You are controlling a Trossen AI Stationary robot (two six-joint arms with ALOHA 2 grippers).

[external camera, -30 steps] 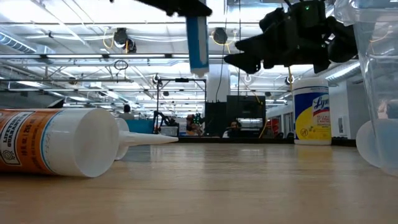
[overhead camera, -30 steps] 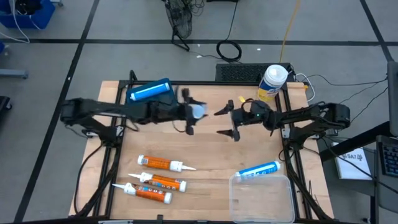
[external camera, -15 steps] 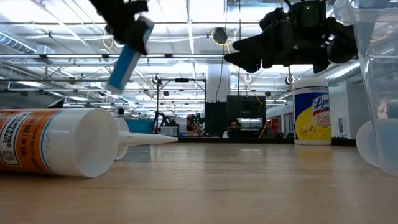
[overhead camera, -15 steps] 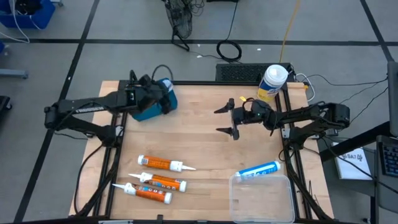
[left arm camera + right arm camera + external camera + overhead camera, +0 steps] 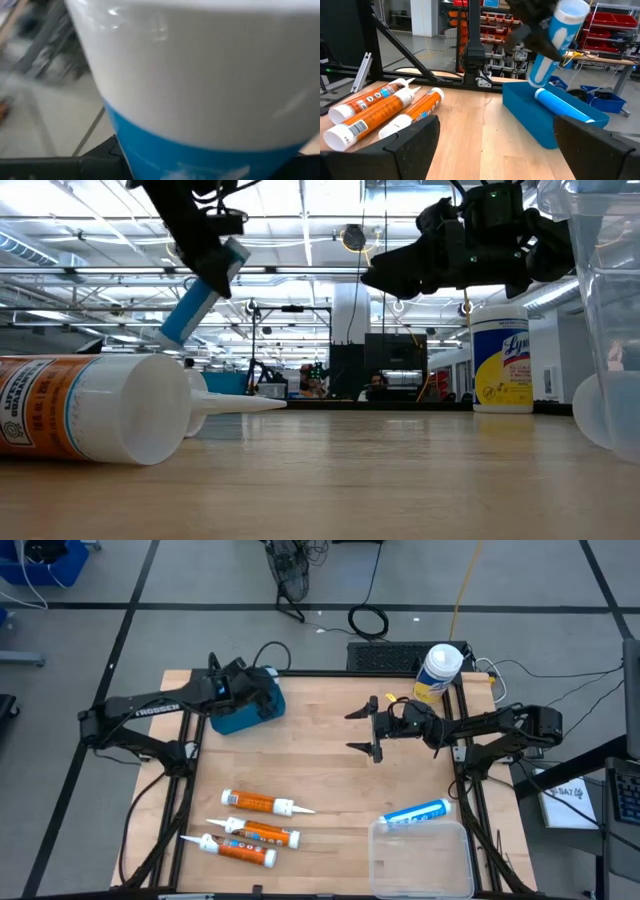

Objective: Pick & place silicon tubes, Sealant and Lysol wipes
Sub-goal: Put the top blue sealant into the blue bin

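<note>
Three orange tubes (image 5: 256, 804) lie near the table's front left, a blue tube (image 5: 416, 812) lies front right, another blue one (image 5: 555, 37) hangs tilted over the blue bin (image 5: 246, 712), wipes canister (image 5: 438, 672) upright back right.
</note>
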